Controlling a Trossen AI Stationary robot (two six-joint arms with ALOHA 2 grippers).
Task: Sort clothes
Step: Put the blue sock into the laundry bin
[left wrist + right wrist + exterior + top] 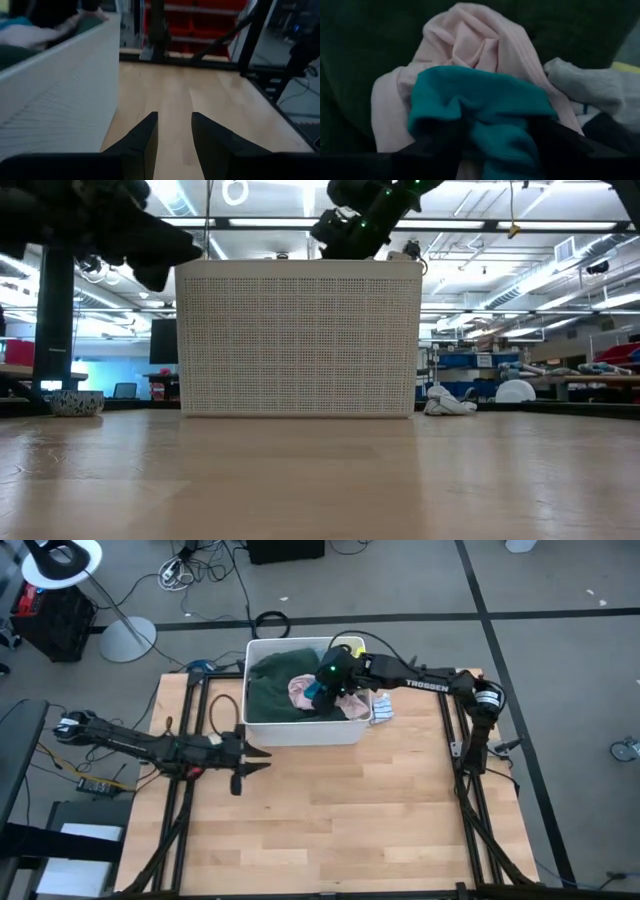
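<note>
A white bin (300, 732) at the table's far middle holds several clothes: a dark green garment (272, 685), a pink one (470, 45), a teal one (485, 105) and a light grey one (592, 85). A white-and-blue cloth (381, 710) lies on the table just outside the bin's right wall. My right gripper (495, 145) is inside the bin's right half, opening around the teal garment. My left gripper (174, 130) is open and empty, well above the table just in front of the bin's near wall (60, 95). My right gripper has a bunched fold of the teal garment (470, 125) between its two opening fingers, coming from above and pointing down into the bin. The bunch rises a little over the pink garment. The cloth itself hides the exact spot of contact.
Bare wooden table (330, 810) spreads in front of the bin. The bin's tall near wall (300, 340) blocks the low view of its contents. Arm frames run along both table sides.
</note>
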